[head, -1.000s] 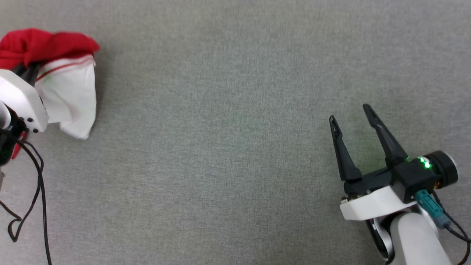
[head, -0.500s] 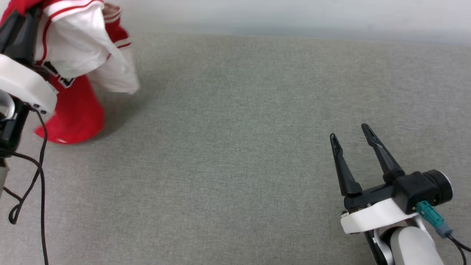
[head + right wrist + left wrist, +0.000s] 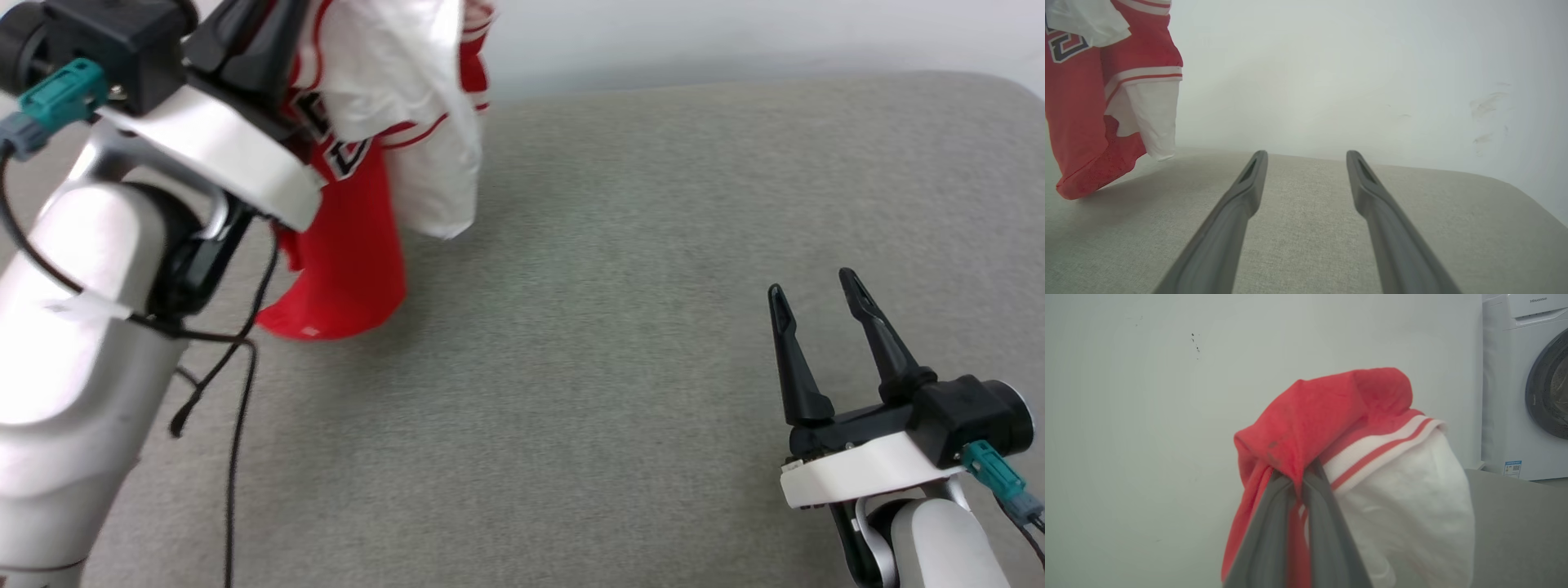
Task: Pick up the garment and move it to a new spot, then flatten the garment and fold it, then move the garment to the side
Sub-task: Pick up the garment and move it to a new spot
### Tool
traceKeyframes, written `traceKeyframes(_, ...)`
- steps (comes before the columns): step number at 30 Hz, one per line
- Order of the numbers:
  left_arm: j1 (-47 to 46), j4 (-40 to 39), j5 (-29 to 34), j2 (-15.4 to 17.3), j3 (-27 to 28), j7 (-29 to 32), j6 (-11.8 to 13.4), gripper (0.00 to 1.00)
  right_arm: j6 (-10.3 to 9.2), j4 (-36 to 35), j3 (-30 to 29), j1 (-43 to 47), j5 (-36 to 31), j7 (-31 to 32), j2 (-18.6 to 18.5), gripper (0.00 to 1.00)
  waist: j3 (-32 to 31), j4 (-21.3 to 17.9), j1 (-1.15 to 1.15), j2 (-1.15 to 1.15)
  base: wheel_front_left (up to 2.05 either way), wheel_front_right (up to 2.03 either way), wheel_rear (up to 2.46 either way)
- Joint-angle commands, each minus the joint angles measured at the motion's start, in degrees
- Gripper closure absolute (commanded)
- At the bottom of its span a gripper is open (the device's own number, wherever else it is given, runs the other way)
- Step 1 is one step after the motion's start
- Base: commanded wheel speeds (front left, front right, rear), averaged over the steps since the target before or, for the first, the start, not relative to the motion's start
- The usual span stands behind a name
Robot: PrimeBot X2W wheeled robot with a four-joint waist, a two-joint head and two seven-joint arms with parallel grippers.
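**Jersey hanging from my left gripper**

My left gripper [image 3: 260, 28] is raised at the upper left, its dark fingers buried in the garment [image 3: 351, 245]. The garment hangs bunched from them, white sleeve cloth above and red body reaching down to the grey padded surface [image 3: 588, 384]. A black cable [image 3: 238, 408] dangles beside my left arm. My right gripper [image 3: 811, 283] sits low right, fingers spread and empty, well apart from the cloth.

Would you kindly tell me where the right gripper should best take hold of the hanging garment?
Probably grip the red bottom hem of the garment, approaching from the robot's right with the open right gripper. The left gripper pinches the top, so the hem hangs lowest.
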Motion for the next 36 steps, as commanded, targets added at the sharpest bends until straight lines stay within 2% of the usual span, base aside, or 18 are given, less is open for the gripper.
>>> traceKeyframes(1,-1.3,0.3,0.6,-0.8,-0.5,-0.7,-0.2,1.00,-0.04,-0.2,-0.1,-0.2,0.2,-0.1,0.0,0.00,0.4,-2.2,0.01,0.00,0.00,0.00,0.00)
traceKeyframes(7,-5.1,4.2,3.7,-5.4,-4.7,-4.5,-1.6,1.00,-0.04,-0.4,-0.4,0.1,1.5,-0.1,0.0,0.00,1.2,-6.3,0.01,0.00,0.00,0.00,0.00)
traceKeyframes(12,-0.2,8.0,4.1,-6.0,-11.0,-4.5,-3.8,1.00,-0.04,-0.7,-0.8,0.8,1.8,-0.1,0.0,0.00,1.7,-7.2,0.01,0.00,0.00,0.00,0.00)
traceKeyframes(20,12.4,9.0,-1.6,-4.0,-23.9,-2.5,-5.1,1.00,-0.04,0.0,-1.3,1.6,0.9,-0.1,0.0,0.00,1.0,-4.7,0.01,0.00,0.00,0.00,0.00)
traceKeyframes(26,10.7,9.2,-1.7,0.3,-33.9,-5.0,-5.1,1.00,-0.04,0.6,-0.9,1.6,-0.7,-0.1,0.0,0.00,-0.5,-1.2,0.01,0.00,0.00,0.00,0.00)
traceKeyframes(27,9.7,9.9,-0.9,0.8,-34.7,-6.0,-5.1,0.70,-0.04,0.7,-1.0,1.7,-0.9,-0.1,0.0,0.00,-0.9,-0.6,0.01,0.00,0.00,0.00,0.00)
traceKeyframes(28,9.0,10.8,-0.7,0.9,-34.9,-7.1,-5.1,0.00,-0.04,0.8,-0.9,1.8,-1.1,-0.1,0.0,0.00,-1.3,0.1,0.01,0.00,0.00,0.00,0.00)
traceKeyframes(32,6.4,13.9,-1.2,0.2,-32.3,-10.7,-4.6,0.00,-0.04,1.4,-0.9,2.6,-1.8,-0.1,0.0,0.00,-3.1,2.4,0.01,0.00,0.00,0.00,0.00)
traceKeyframes(36,6.6,14.9,-2.6,-0.4,-27.6,-12.5,-1.6,0.00,-0.04,1.7,-1.1,3.7,-2.1,-0.1,0.0,0.00,-4.9,4.3,0.01,0.00,0.00,0.00,0.00)
